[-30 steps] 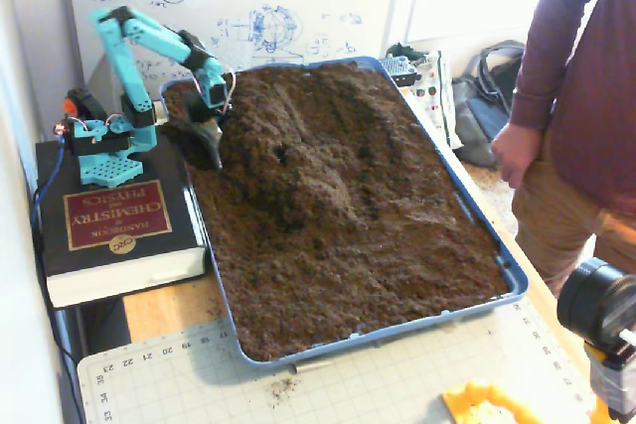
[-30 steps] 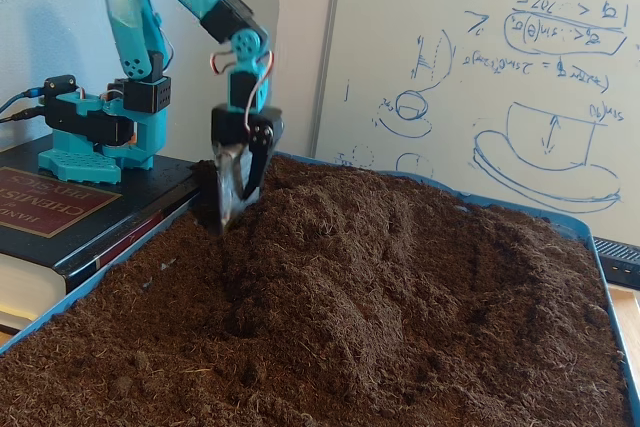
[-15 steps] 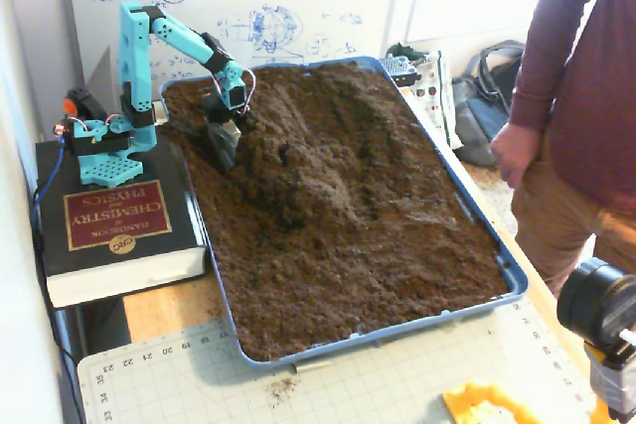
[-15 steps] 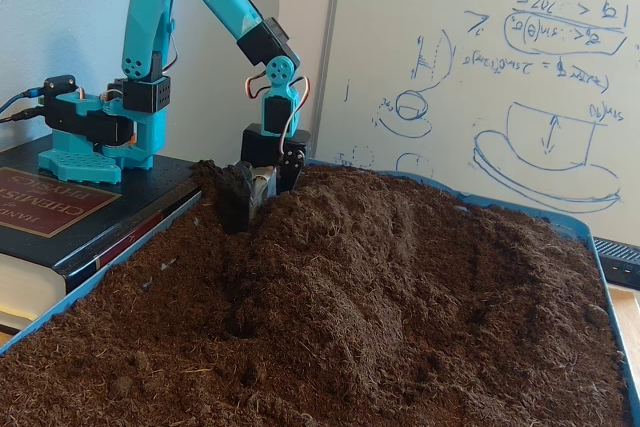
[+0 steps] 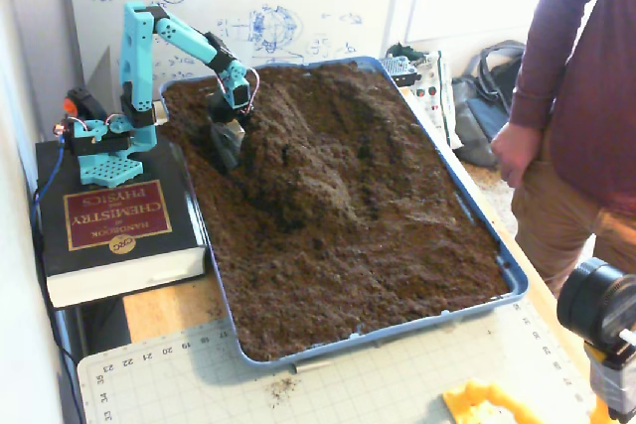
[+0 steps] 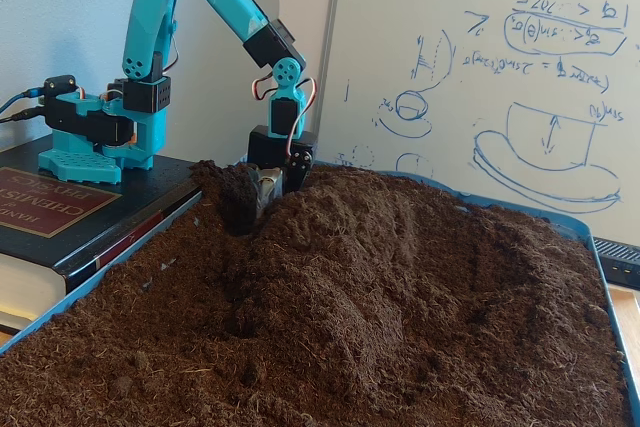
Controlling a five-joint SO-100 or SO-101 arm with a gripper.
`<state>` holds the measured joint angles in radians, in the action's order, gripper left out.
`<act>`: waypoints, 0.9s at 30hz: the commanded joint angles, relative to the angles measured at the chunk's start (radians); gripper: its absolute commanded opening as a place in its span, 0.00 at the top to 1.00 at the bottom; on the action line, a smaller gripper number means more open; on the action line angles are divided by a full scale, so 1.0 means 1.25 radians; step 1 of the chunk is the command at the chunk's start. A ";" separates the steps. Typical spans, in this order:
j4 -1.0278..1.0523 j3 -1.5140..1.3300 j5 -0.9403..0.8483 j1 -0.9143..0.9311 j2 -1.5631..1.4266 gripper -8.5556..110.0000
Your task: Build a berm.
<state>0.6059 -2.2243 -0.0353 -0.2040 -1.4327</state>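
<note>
Now the gripper (image 6: 243,209) digs in beside the long berm (image 5: 313,161) running down the tray (image 5: 475,213); finger spread unclear.

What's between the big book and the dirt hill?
The blue tray wall and a lower strip of soil lie between the book and the berm, in both fixed views.

I get soft, even daylight in both fixed views, bright enough to read the whiteboard (image 6: 480,87) scribbles. The high view washes out toward its upper right corner, and the wall there looks overexposed. Soil (image 5: 338,196) shows only faint shading in its hollows; I see no hard shadows. Both feeds are slightly soft and grainy, and the lens (image 5: 596,310) at bottom right is blurred.
</note>
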 commanded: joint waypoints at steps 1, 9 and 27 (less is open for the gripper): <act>-0.082 0.202 0.000 0.009 -0.028 0.93; -0.082 0.258 0.000 0.018 -0.029 0.93; -0.072 0.280 0.001 0.020 -0.032 0.93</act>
<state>0.5338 -1.9727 -0.0353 -0.1749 -1.4297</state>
